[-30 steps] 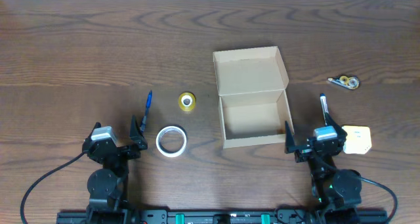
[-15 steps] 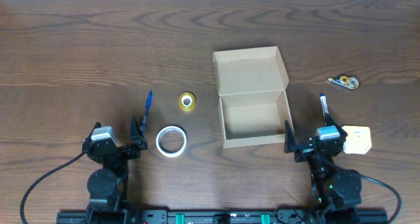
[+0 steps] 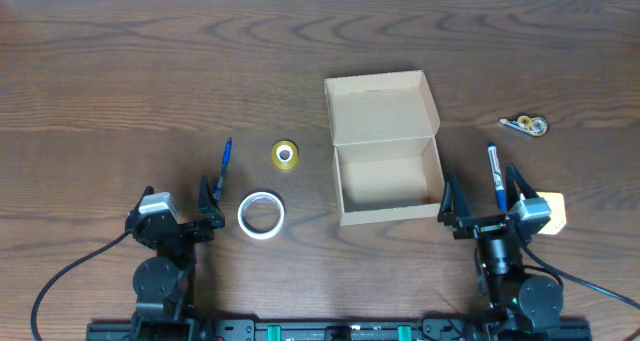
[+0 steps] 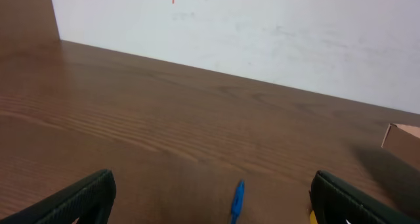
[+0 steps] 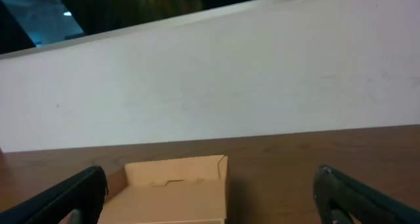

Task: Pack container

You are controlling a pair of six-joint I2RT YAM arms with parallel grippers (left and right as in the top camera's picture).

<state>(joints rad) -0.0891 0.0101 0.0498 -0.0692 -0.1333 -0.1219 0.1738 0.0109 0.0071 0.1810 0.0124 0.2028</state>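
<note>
The container point(image 3: 385, 146) is a tan cardboard box with its flap lid laid open toward the far side and nothing inside. From the right wrist it shows ahead and a little left point(image 5: 174, 188). My right gripper point(image 3: 482, 193) stands open just right of the box's near corner, nothing between its fingers point(image 5: 357, 198). My left gripper point(image 3: 175, 209) is open at the near left with nothing in it. A blue pen point(image 4: 237, 201) lies ahead between its fingers point(image 4: 79, 196).
A blue pen point(image 3: 226, 159), a yellow tape roll point(image 3: 285, 154) and a white tape roll point(image 3: 261, 214) lie left of the box. Right of it are a second pen point(image 3: 495, 171), a yellow pad point(image 3: 552, 209) and a small tape dispenser point(image 3: 527, 125).
My right gripper has risen a little, and the pen right of the box now shows in full. The left arm has not moved.
</note>
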